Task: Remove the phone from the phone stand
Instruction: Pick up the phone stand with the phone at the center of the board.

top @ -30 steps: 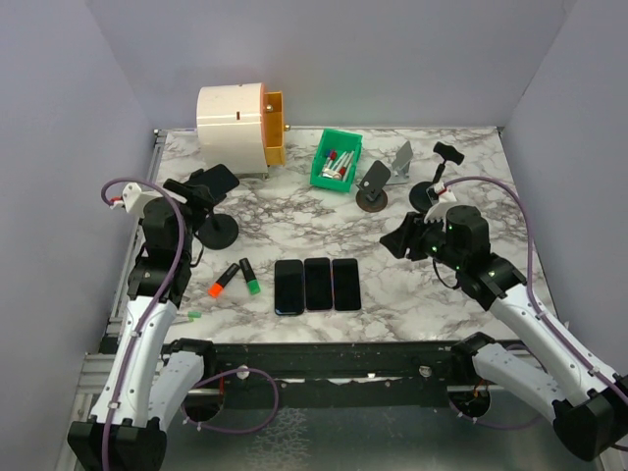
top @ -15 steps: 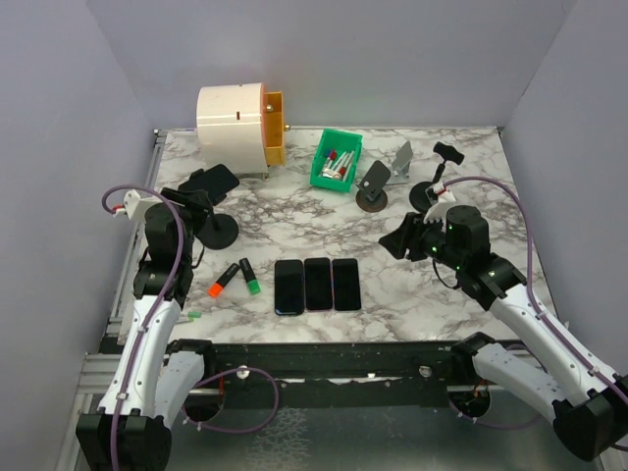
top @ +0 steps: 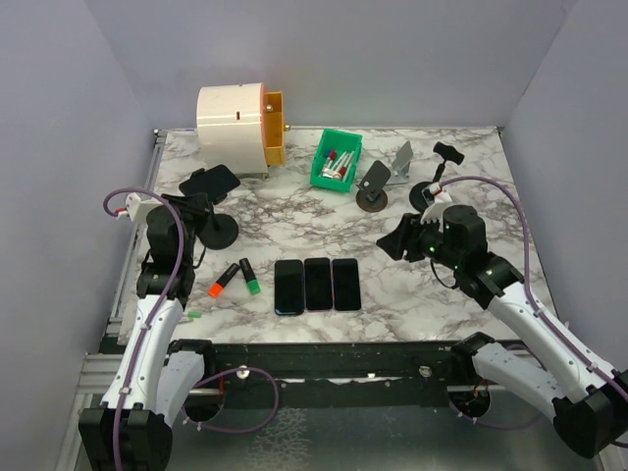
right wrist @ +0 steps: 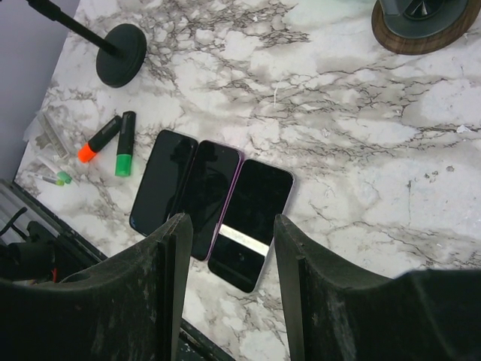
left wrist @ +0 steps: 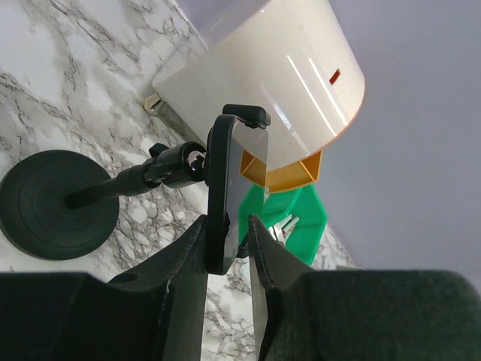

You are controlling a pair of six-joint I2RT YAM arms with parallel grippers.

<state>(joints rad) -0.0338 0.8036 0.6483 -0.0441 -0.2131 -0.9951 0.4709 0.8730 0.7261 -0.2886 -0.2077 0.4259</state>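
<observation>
Phone (left wrist: 225,188) on its stand (left wrist: 56,203) sits between left claw's fingers, not yet pinched; right claw (right wrist: 231,226) hangs parted, gripping nothing.

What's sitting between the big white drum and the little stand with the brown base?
A green bin holding small items sits between the white drum and the brown-based stand; the top view shows it plainly.
</observation>
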